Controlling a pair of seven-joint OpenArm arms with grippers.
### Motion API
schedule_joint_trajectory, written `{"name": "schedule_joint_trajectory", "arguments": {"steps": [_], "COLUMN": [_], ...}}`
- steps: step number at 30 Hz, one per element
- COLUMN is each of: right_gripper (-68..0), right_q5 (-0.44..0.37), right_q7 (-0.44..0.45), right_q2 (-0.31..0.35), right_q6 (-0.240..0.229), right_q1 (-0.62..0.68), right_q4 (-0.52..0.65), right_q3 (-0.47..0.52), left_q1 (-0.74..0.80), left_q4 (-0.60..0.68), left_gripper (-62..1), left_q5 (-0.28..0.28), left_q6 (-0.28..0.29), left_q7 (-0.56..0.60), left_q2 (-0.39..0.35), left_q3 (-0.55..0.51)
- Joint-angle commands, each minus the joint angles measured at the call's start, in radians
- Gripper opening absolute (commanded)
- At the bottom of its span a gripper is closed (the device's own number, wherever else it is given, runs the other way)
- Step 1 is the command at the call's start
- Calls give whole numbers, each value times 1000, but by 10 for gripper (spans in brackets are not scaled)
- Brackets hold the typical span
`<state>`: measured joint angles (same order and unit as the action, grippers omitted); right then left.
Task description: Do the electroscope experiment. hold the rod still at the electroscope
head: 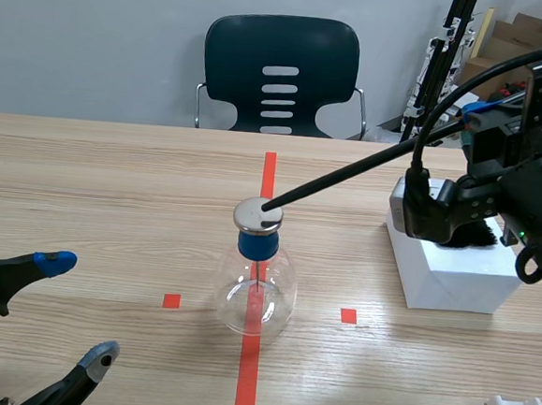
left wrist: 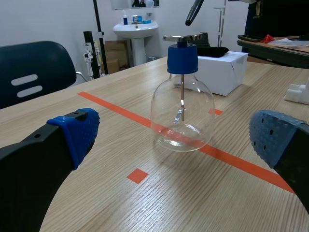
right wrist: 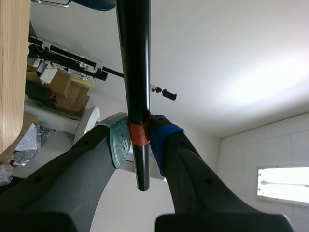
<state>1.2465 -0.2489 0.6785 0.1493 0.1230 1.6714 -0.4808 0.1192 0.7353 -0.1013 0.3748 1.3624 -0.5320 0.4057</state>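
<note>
In the scene view, the electroscope (head: 257, 276) stands at the centre of the frame on the pale wood-grain table (head: 84, 188), over the orange-red tape line. It is a clear, round-bellied glass flask closed by a blue stopper (head: 258, 244), and a flat, shiny metal disc (head: 257, 216) caps it. A slim, smooth black rod (head: 368, 168) slants down from the upper right, and its tip overlaps the disc. The right end effector (head: 489, 112) holds the rod's upper end at the right edge of the frame. Below it sits a blocky white box (head: 458, 273) with a dark fuzzy cloth (head: 473, 239) on top. The left end effector (head: 76, 311) lies at the lower left with its fingers spread wide, holding nothing and well apart from the flask. A dark plastic chair (head: 281, 72) stands behind the table.

The left wrist view looks between that arm's two parted blue dotted pads (left wrist: 79, 133). The flask stands ahead of them, and a thin metal stem hangs inside the glass. From this side the rod's rounded tip hovers just above the disc, with a narrow gap that the scene view hides. A white sink (left wrist: 135, 30) shows far behind.

The right wrist view shows the grip itself. The right end effector is clamped on the rod, with a grey-green pad on one side and a blue pad on the other. They press at an orange-red band (right wrist: 139, 133) near the rod's blunt end, which sticks out slightly past the pads.
</note>
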Motion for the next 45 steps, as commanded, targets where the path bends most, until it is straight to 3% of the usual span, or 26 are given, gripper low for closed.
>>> {"name": "schedule_joint_trajectory", "arguments": {"steps": [1,45], "right_gripper": [-671,-671], "right_q5": [6,6], "right_q7": [-11,-7], "right_q2": [8,8], "right_q6": [15,15], "right_q1": [-15,-15], "right_q4": [14,14], "right_q3": [15,15], "left_q1": [-4,-4], "left_q4": [12,12], "left_gripper": [14,14], "left_q5": [6,6], "left_q6": [2,2], "left_q7": [14,13], "left_q2": [0,0], "left_q3": [1,1]}}
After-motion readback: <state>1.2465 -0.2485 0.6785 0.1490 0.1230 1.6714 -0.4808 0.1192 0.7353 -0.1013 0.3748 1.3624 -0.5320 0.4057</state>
